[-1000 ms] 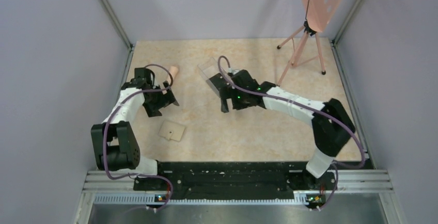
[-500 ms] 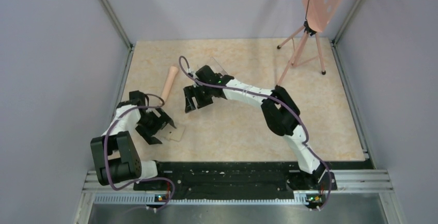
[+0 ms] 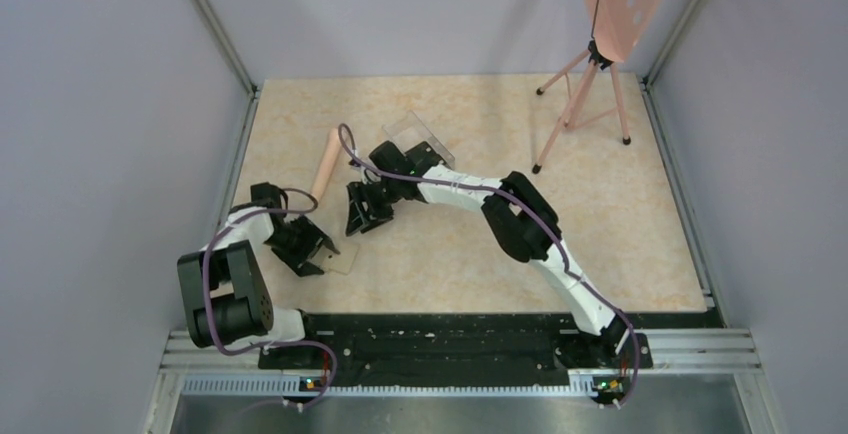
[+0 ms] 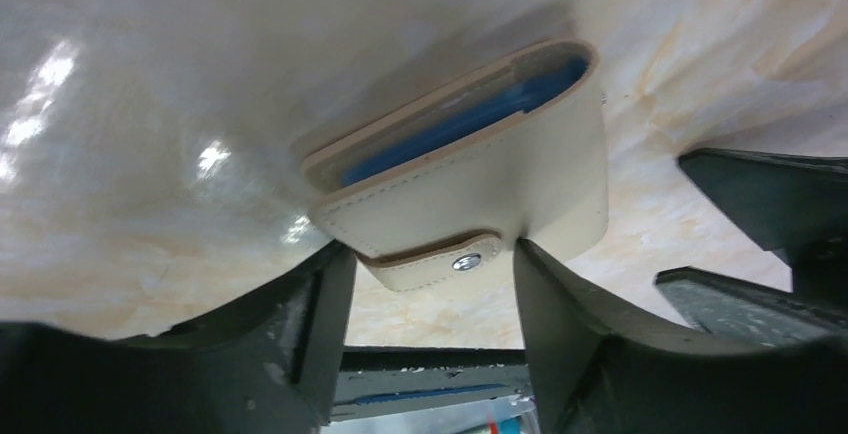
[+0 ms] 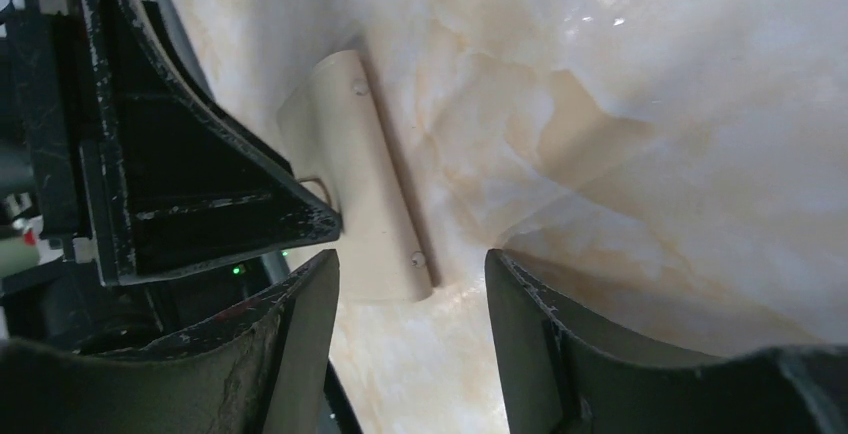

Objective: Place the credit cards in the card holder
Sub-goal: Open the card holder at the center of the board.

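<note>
Toward the near-left corner of the desk [image 3: 620, 234]: card holder [image 3: 343, 259], lying flat, tan, stitched border, with a snap tab across one edge. Its open end shows blue lining in the slot; contents not discernible. Left fingers [image 4: 300, 334] apart, flanking the tab, tips at the holder's edge; grip or mere contact, cannot tell. Right fingers [image 5: 570, 354] spread, near the holder, pinching nothing. Clear box [image 3: 420, 132] toward the far edge, contents unclear. Wooden rod [image 3: 326, 161] to its left.

pale grey walls [image 3: 100, 104] enclose a beige marbled tabletop [image 3: 620, 234]; a pink perforated board [image 3: 612, 4] on a tripod [image 3: 598, 57] stands far right.
</note>
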`<state>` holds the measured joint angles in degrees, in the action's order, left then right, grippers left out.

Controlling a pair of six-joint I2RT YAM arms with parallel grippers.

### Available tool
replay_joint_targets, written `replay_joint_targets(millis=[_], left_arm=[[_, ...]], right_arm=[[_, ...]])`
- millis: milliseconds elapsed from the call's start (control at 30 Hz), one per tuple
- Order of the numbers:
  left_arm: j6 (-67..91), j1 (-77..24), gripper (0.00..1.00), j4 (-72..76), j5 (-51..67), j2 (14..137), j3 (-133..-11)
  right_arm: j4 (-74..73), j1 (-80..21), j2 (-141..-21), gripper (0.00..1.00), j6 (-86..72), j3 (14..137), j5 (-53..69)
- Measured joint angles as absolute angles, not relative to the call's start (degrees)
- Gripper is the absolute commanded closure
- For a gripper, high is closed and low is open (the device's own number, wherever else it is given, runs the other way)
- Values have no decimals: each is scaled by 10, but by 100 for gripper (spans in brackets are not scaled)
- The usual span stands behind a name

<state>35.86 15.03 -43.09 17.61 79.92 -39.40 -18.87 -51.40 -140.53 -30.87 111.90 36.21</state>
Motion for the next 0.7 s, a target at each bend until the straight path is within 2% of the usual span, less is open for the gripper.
replay_joint_targets(millis=[300,600,700], left_arm=[[348,151,58,-370,221,802,-389],[333,153,100,-330,286,750,-370],[324,153,100,-314,318,727,-368]], right_arm=[[-104,-517,-1413,52,-353,1072,453],[-12,-507,-1385,55,-403,984,481],[18,-499,-1365,56,-429,939,481]])
